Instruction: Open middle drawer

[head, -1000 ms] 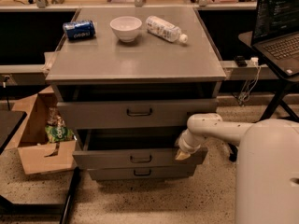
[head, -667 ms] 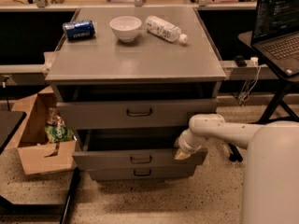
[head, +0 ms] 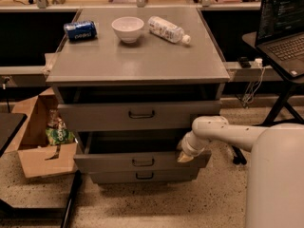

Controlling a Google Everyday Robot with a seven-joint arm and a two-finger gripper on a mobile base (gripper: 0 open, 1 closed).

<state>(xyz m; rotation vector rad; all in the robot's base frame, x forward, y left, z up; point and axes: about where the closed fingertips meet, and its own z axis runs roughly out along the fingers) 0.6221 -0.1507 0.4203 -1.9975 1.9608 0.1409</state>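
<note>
Gripper (head: 185,156) first: it sits low under the table's (head: 137,65) right front corner, against the right end of the middle drawer (head: 109,162); you cannot tell whether it grips anything. Reading left to right, the drawer front runs wide below the table's front edge, standing out a little, with its dark handle (head: 143,162) at centre, then the gripper. So the handle lies leftward of the gripper along the drawer's long axis, and you would pull outward, towards the front.
</note>
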